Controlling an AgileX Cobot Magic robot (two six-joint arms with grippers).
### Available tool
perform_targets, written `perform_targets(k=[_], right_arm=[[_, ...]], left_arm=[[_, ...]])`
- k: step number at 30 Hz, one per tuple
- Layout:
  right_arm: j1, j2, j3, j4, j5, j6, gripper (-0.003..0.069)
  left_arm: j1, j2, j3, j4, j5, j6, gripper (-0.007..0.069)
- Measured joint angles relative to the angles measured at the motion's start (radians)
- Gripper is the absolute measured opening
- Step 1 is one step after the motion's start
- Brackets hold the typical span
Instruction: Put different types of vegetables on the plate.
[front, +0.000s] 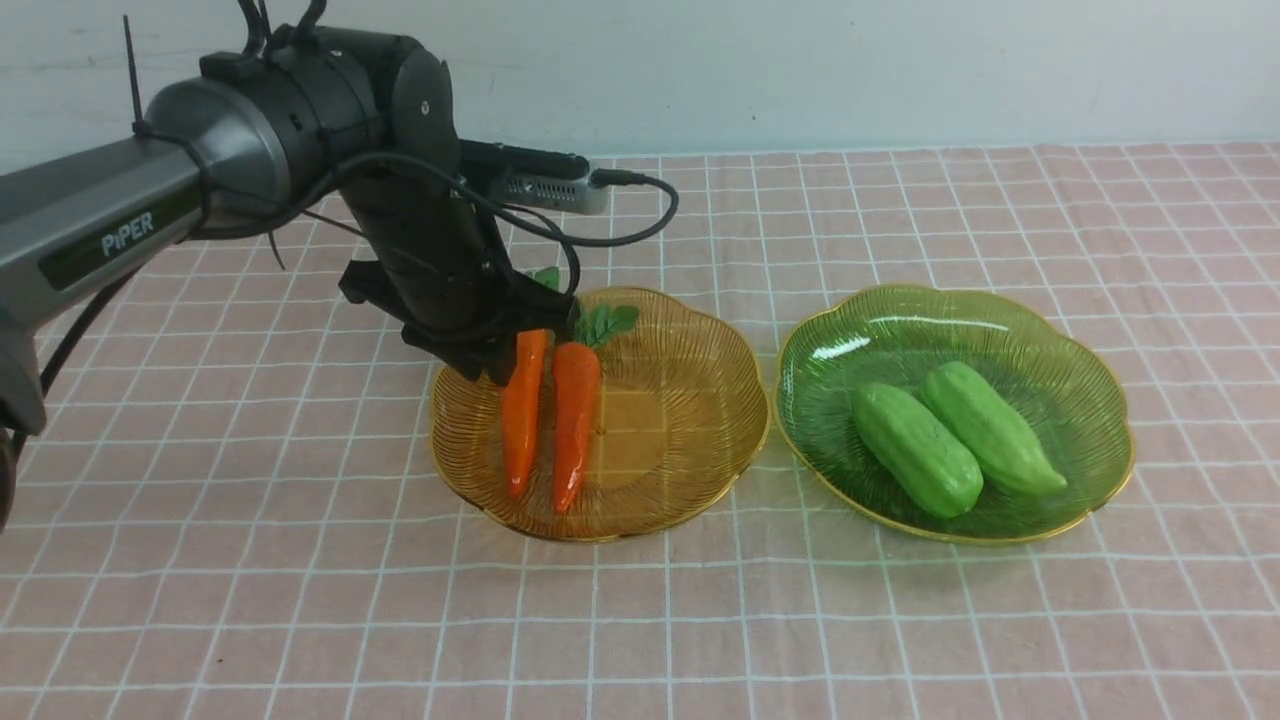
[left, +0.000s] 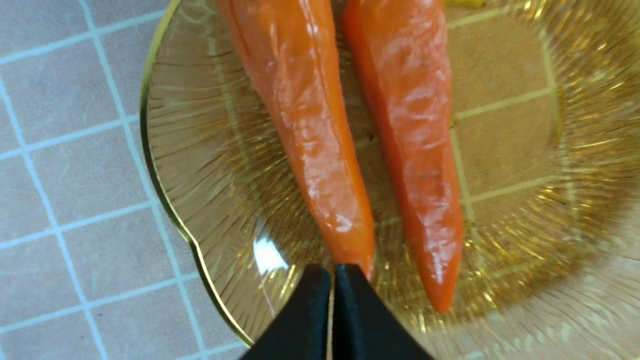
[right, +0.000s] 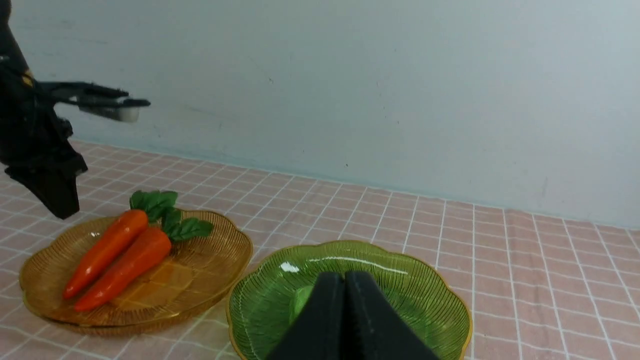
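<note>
Below the left gripper (left: 334, 267), closed on nothing, two carrots (front: 522, 415) (front: 575, 420) share the amber plate (front: 680, 440); well right of it, past the closed right gripper's (right: 348, 275) own side, two green gourds (front: 918, 448) (front: 992, 428) fill another plate (front: 1075, 440), apparently sorted by kind.

Robotics test bench, probably a lab: "PiPER" robot arm (front: 130, 225), jaws above grid-lined worktop (front: 330, 610); plain pale wall (front: 800, 70) beyond.

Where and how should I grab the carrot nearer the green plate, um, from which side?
Probably mid-body on the carrot, from above, jaws across its long, narrow body: it lies flat in the amber plate, leaves at its far end.
</note>
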Motion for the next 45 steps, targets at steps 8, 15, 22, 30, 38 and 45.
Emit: perform_targets(k=[8,15,22,30,38,45], right_arm=[[0.000,0.000,0.078,0.001,0.035,0.000,-0.0016],[0.000,-0.054,0.159,0.001,0.052,-0.001,-0.0016],[-0.078,-0.087,0.277,-0.054,0.025,-0.001,-0.0016],[-0.087,-0.087,0.350,-0.248,-0.013,-0.003,-0.0016],[-0.087,-0.087,0.354,-0.270,-0.033,-0.004,-0.0016],[-0.087,-0.087,0.355,-0.270,-0.034,-0.004,-0.0016]], left_arm=[[-0.030,-0.129,-0.006,0.011,0.045,-0.003,-0.0003],[-0.030,-0.274,-0.008,0.090,0.138,-0.003,-0.0003],[-0.030,-0.415,-0.008,0.086,0.178,-0.003,-0.0003],[-0.030,-0.664,0.012,0.077,0.187,-0.003,-0.0003],[-0.030,-0.845,0.152,0.110,0.191,0.002,-0.0003],[-0.030,-0.985,0.355,0.185,0.192,-0.030,-0.0003]])
